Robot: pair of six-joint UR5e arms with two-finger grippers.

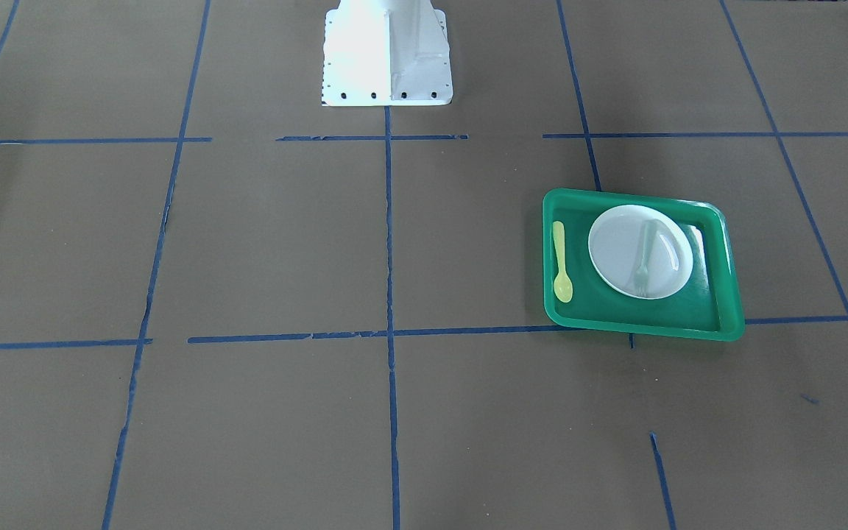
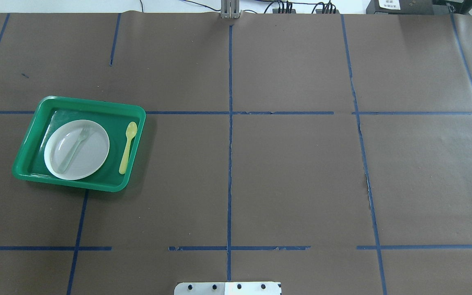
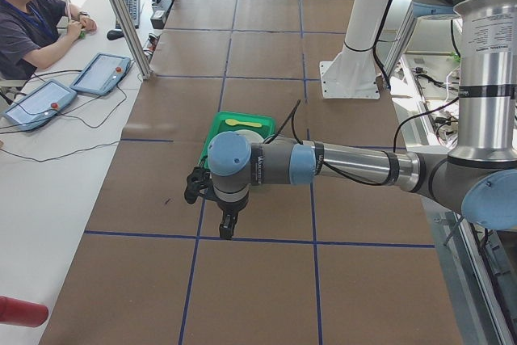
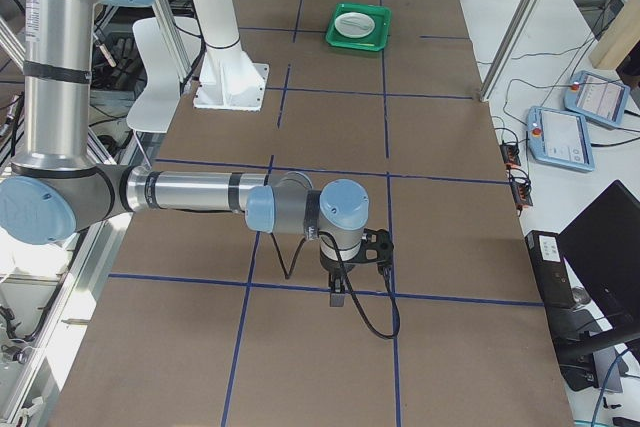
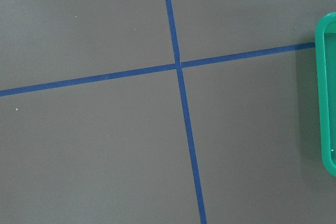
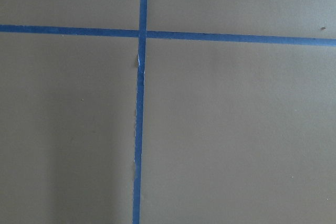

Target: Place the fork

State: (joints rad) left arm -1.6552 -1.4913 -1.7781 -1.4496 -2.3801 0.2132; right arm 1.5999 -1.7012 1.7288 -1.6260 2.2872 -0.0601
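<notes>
Now fork (image 2: 73,149) lies within plate (image 2: 95,152) rim, plate in tray (image 2: 92,105); jaws: cannot tell how open.

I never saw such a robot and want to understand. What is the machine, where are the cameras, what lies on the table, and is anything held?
A two-armed robot at a table. Two cameras look down, from behind and in front; two look from the table's ends and show the left arm and right arm; two sit on the wrists. A tray holds a plate with the fork on it and a spoon beside. Whether the left gripper and right gripper hold anything, I cannot tell.
</notes>
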